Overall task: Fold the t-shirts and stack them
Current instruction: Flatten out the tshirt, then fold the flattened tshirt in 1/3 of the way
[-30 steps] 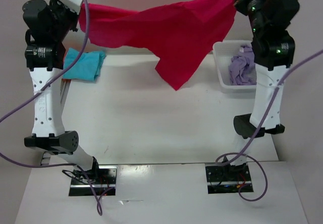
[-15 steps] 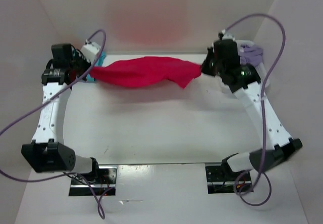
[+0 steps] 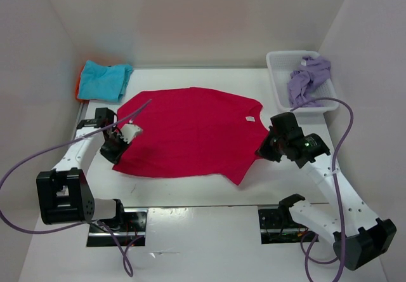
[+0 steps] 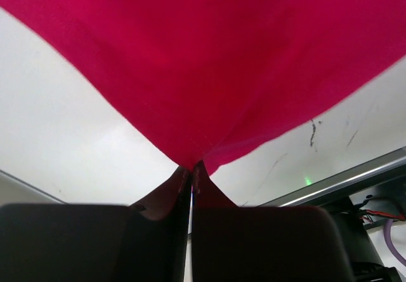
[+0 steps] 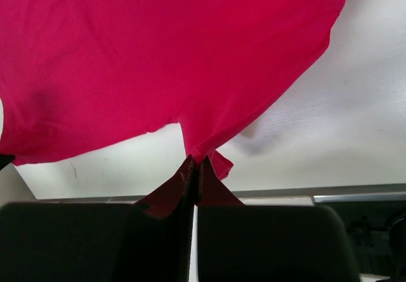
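Note:
A magenta-red t-shirt [image 3: 187,133] lies spread flat in the middle of the table. My left gripper [image 3: 120,143] is shut on its left edge; in the left wrist view the red cloth [image 4: 209,60] runs into the pinched fingertips of the left gripper [image 4: 192,166]. At the shirt's right edge, my right gripper [image 3: 265,148] is shut on the shoulder by the collar, and the right wrist view shows the shoulder [image 5: 216,161] caught at the right gripper [image 5: 196,159]. A turquoise t-shirt [image 3: 104,80] lies folded at the back left, an orange edge [image 3: 80,79] showing under it. A lavender t-shirt [image 3: 307,79] is bunched in the basket.
A white plastic basket [image 3: 276,82] stands at the back right against the right wall. White walls close the table on the left, back and right. A metal rail [image 3: 196,199] runs along the table's near edge, by the arm bases.
Both arms have come down and toward the near edge, carrying the red shirt from a high stretched hold to lying spread flat on the table. Both grippers have kept their hold throughout.

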Controlling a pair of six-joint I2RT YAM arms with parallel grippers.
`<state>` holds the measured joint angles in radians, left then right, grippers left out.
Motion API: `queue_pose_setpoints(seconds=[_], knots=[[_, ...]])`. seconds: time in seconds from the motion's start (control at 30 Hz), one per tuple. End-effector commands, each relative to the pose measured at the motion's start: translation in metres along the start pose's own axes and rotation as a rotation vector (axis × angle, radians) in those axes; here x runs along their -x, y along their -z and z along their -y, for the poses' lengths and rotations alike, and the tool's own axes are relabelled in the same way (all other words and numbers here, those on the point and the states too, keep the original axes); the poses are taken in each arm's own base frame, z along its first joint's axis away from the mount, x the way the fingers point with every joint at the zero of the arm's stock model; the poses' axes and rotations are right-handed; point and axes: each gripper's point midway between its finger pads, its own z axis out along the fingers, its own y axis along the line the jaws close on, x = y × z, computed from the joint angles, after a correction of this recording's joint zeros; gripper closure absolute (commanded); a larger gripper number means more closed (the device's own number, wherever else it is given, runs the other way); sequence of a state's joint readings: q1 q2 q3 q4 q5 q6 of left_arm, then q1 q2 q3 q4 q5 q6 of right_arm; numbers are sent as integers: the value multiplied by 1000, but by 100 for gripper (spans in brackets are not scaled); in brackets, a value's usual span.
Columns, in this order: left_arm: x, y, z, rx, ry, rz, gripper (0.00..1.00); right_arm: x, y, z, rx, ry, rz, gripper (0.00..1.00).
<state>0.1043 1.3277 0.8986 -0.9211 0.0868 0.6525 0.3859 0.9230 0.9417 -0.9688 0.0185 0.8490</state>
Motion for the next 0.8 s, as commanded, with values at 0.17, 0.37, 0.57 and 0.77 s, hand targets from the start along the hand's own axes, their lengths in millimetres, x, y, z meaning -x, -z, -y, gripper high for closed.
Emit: queue_pose_setpoints(seconds=[0.17,0.37,0.57,0.77], knots=[[-13,0,-3,13,58,-69,100,-6,-7,8,-52,-32,-27,100],[-3,-4,-22,22,111,-95,100,43,-34,-15,-92,50,57,100],[34,9,-40,27,180,7,100,114,-72,-38,-107,110,145,100],[38,-3,-49,-31,258,7,100,159,-96,-49,-122,151,166,100]])
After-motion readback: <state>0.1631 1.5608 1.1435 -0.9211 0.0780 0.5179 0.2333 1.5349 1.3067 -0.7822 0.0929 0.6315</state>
